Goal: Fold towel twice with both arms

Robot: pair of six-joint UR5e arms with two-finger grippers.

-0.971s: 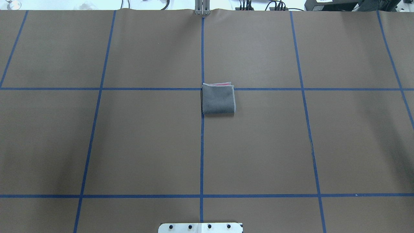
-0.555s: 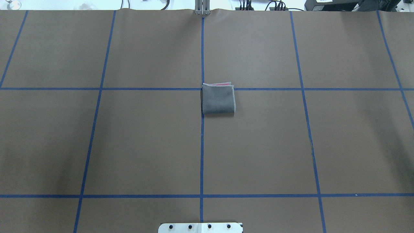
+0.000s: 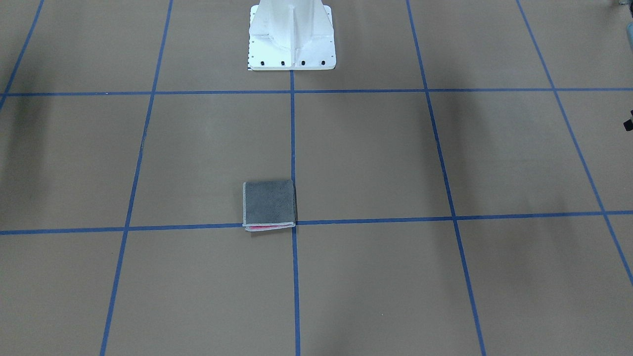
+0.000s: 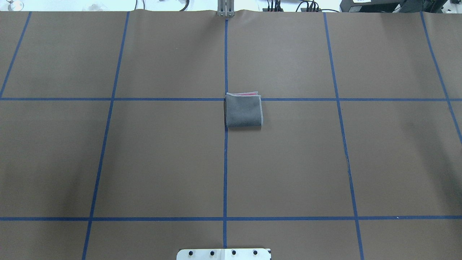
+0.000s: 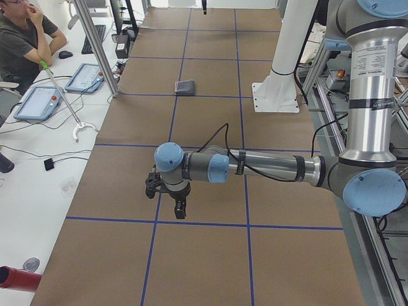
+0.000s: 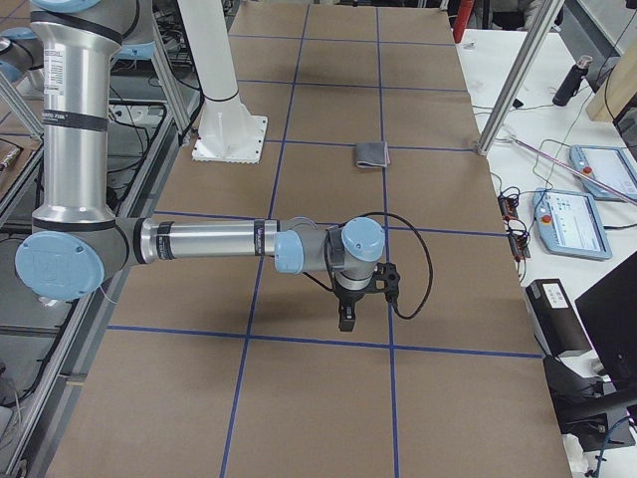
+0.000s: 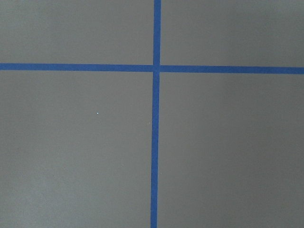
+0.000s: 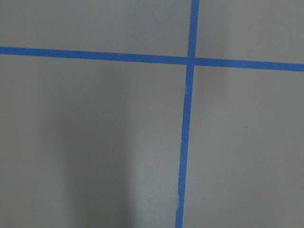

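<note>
The towel (image 4: 244,111) lies folded into a small square at the middle of the table, dark grey face up, with a pink strip showing at its far edge. It also shows in the front view (image 3: 269,203), the left side view (image 5: 185,87) and the right side view (image 6: 371,153). My left gripper (image 5: 180,209) hangs over the table far from the towel, at the table's left end. My right gripper (image 6: 345,319) hangs over the right end. Both point down and hold nothing; I cannot tell whether they are open or shut.
The brown table cover (image 4: 162,162) carries a grid of blue tape lines. The white pedestal base (image 3: 292,49) stands at the robot's side. An operator (image 5: 19,38) sits beside tablets on a white bench (image 5: 38,146) past the far edge.
</note>
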